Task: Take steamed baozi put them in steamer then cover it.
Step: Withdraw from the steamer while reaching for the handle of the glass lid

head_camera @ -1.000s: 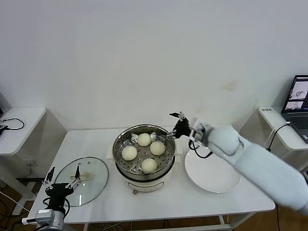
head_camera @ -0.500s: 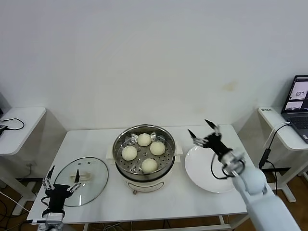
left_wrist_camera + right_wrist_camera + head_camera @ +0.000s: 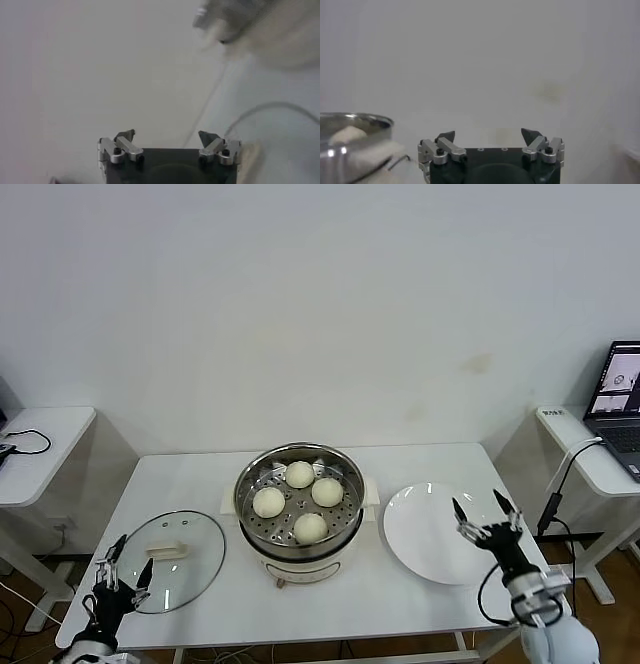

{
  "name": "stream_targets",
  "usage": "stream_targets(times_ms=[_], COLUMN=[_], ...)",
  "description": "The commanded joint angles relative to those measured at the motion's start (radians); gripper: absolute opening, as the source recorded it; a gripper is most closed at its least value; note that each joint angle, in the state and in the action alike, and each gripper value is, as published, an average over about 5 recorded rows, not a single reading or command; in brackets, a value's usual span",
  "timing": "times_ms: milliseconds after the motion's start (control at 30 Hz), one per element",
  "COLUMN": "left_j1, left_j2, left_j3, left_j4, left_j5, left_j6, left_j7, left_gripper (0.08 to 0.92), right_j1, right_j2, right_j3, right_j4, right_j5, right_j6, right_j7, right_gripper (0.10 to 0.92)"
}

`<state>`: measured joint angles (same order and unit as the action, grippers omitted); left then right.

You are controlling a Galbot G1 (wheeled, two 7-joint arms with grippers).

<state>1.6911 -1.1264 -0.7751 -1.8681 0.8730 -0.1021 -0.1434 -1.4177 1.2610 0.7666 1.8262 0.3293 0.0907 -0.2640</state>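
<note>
White counter (image 3: pixel 420 604) carries the shiny perforated steel steamer (image 3: pixel 300 496) mid-counter with four smooth cream baozi (image 3: pixel 300 474) inside. Clear glass cover (image 3: pixel 172 546) lies flat left. Left gripper (image 3: pixel 122 572) and right gripper (image 3: pixel 483 511) hover empty, jaws apart.

a plain white wall (image 3: pixel 320 304) fills the back of the room, with a faint brownish smudge (image 3: pixel 478 364) on it. the white surface (image 3: pixel 200 474) stands in front. a small white side table (image 3: pixel 45 434) carrying a black cable (image 3: pixel 25 442) sits at left; another (image 3: pixel 590 449) at right holds an open laptop (image 3: pixel 622 394).
</note>
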Motion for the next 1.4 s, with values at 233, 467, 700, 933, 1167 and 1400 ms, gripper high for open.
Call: stream_targets(times_ms=[233, 467, 700, 933, 1167, 1400], left_j1=[-0.152, -0.235, -0.327, -0.369, -0.391, -0.4], left_j2=[0.079, 0.077, 0.081, 0.085, 0.08, 0.078], left_j3=[0.085, 0.141, 0.167, 0.173, 0.179, 0.178], left_j4=[0.193, 0.257, 0.341, 0.381, 0.416, 0.434], left_j5=[0.252, 0.237, 0.226, 0.22, 0.216, 0.215], left_j6=[-0.033, -0.029, -0.028, -0.027, -0.026, -0.026], left_j7=[-0.006, 0.003, 0.008, 0.012, 0.02, 0.018], left_gripper=[0.823, 0.823, 0.823, 0.823, 0.823, 0.823], right_j1=[-0.146, -0.171, -0.196, -0.203, -0.2, -0.202], right_j2=[0.104, 0.127, 0.137, 0.143, 0.15, 0.152], right_j3=[0.119, 0.131, 0.14, 0.138, 0.122, 0.116], right_j4=[0.026, 0.034, 0.05, 0.042, 0.035, 0.034], right_j5=[-0.032, -0.046, -0.055, -0.061, -0.071, -0.072], right_j6=[0.045, 0.052, 0.055, 0.057, 0.056, 0.056], right_j7=[-0.013, -0.017, -0.023, -0.026, -0.031, -0.034], right_gripper=[0.823, 0.823, 0.823, 0.823, 0.823, 0.823])
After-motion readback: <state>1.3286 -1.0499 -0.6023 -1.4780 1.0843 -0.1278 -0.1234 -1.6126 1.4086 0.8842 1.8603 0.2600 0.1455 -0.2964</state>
